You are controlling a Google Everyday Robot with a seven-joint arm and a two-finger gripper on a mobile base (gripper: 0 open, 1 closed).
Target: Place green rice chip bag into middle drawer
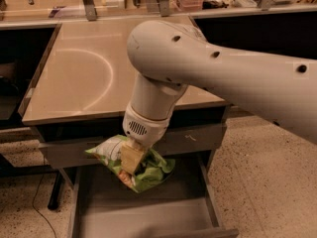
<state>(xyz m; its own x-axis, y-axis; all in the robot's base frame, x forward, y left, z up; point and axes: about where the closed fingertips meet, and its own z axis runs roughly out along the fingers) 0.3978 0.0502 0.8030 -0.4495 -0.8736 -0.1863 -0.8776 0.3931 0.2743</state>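
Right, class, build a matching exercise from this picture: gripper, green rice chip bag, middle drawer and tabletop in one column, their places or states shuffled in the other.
Column one
1. gripper
2. green rice chip bag
3. middle drawer
4. tabletop

Column two
A. pulled open, grey, below the table
B. beige, with a pale curved mark
C. shut on the bag, just under the table's front edge
D. held in the air over the open drawer

Pairs: 1-C, 2-D, 3-A, 4-B
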